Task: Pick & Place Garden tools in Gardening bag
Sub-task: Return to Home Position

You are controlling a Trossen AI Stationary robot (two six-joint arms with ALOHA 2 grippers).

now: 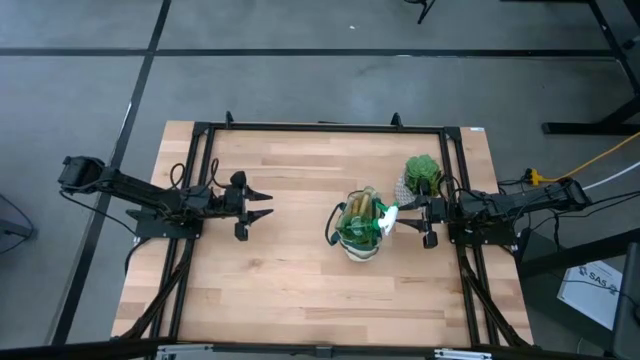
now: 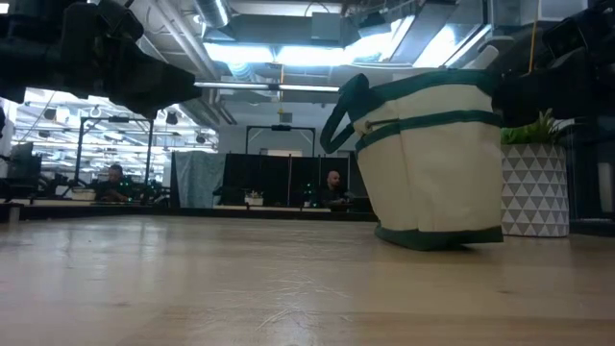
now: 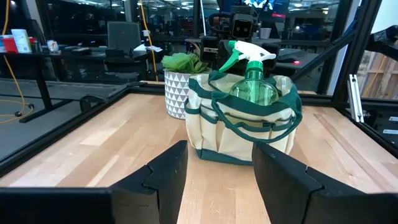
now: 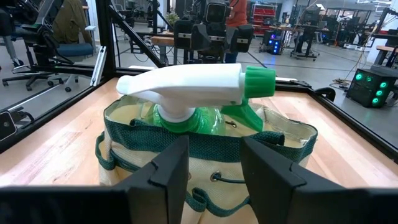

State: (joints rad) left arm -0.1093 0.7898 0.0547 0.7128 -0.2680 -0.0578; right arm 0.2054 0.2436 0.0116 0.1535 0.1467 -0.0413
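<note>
The beige gardening bag (image 1: 360, 228) with dark green trim stands upright on its base right of the table's middle; it also shows in the low view (image 2: 432, 163) and the left wrist view (image 3: 242, 124). The green spray bottle (image 4: 193, 118) stands inside it, its white trigger head (image 4: 186, 84) sticking out above the rim. Something tan (image 1: 363, 205) shows inside the bag; no other tool shows plainly. My right gripper (image 1: 408, 216) is open, just right of the bag at rim height, and touches nothing that I can see. My left gripper (image 1: 268, 202) is open and empty above the table's left half.
A green plant in a white patterned pot (image 1: 421, 176) stands behind the right gripper, close to the bag's far right side; it also shows in the low view (image 2: 533, 187). Black frame rails (image 1: 320, 128) run along the table's edges. Bare wood (image 1: 300, 290) lies in front of the bag.
</note>
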